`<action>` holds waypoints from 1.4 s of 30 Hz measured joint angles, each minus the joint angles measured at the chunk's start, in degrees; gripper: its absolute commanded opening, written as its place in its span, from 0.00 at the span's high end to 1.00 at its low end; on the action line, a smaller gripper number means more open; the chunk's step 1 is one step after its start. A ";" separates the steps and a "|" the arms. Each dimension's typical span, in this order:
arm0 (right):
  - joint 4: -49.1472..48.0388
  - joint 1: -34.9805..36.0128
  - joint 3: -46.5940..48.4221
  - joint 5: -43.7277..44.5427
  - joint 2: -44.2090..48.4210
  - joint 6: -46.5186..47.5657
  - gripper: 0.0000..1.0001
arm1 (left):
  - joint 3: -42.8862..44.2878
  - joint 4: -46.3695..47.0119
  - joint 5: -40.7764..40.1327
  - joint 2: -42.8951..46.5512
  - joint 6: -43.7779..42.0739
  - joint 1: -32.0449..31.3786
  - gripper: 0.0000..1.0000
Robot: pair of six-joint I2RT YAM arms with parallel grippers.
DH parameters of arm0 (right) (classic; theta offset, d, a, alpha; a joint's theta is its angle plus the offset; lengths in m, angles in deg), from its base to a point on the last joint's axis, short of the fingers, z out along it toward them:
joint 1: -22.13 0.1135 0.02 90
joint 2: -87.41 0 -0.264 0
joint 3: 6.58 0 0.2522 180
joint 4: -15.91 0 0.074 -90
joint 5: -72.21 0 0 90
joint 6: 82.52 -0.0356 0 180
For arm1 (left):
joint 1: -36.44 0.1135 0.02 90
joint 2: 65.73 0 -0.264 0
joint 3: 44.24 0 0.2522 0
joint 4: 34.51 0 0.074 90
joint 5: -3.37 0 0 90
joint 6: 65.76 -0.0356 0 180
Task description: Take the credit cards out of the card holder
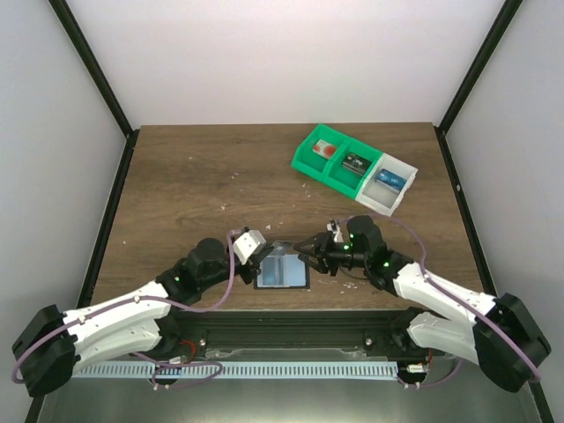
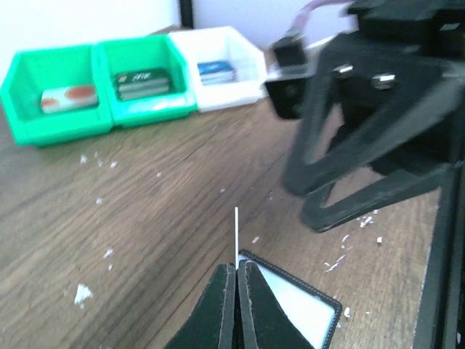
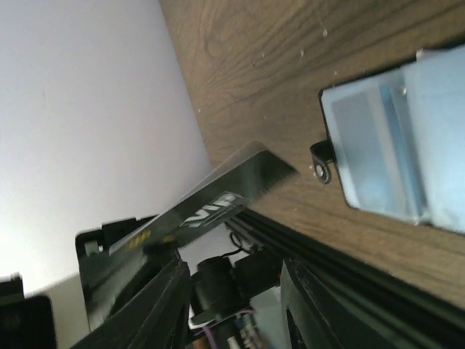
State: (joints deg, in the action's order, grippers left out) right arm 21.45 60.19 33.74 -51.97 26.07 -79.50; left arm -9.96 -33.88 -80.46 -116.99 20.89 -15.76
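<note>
The card holder (image 1: 284,271) lies open on the table near the front edge, with pale blue inner panels and a black rim. It also shows in the left wrist view (image 2: 309,305) and in the right wrist view (image 3: 385,145). My left gripper (image 1: 257,253) (image 2: 237,266) is shut on a thin card (image 2: 236,233), seen edge-on just above the holder's left end. In the right wrist view the same card (image 3: 218,198) looks dark with "VIP" lettering. My right gripper (image 1: 310,257) (image 3: 231,266) is open and empty at the holder's right end, with its left finger beside the card.
A green two-compartment bin (image 1: 339,160) and an attached white bin (image 1: 388,183) stand at the back right, each holding a card. They also show in the left wrist view (image 2: 94,91). White crumbs are scattered on the wood. A black rail (image 1: 291,322) runs along the front edge.
</note>
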 measured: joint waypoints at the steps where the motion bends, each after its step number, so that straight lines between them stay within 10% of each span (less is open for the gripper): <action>1: -0.07 0.00 -0.85 1.07 0.96 2.10 0.61 | 0.31 -0.37 -0.79 -0.85 1.86 0.26 1.00; 17: -7.06 0.00 -5.38 4.00 11.63 29.62 0.56 | 5.60 -1.57 8.46 -8.44 34.73 8.81 1.00; 42: -31.41 0.00 -13.49 -1.92 -0.74 14.97 0.57 | -1.25 15.47 25.57 -4.37 68.59 19.17 1.00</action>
State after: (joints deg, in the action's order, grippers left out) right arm -9.96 60.19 20.26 -53.89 25.33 -64.53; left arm -11.21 -18.40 -54.89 -121.36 89.47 3.41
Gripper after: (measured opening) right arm 0.437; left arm 0.019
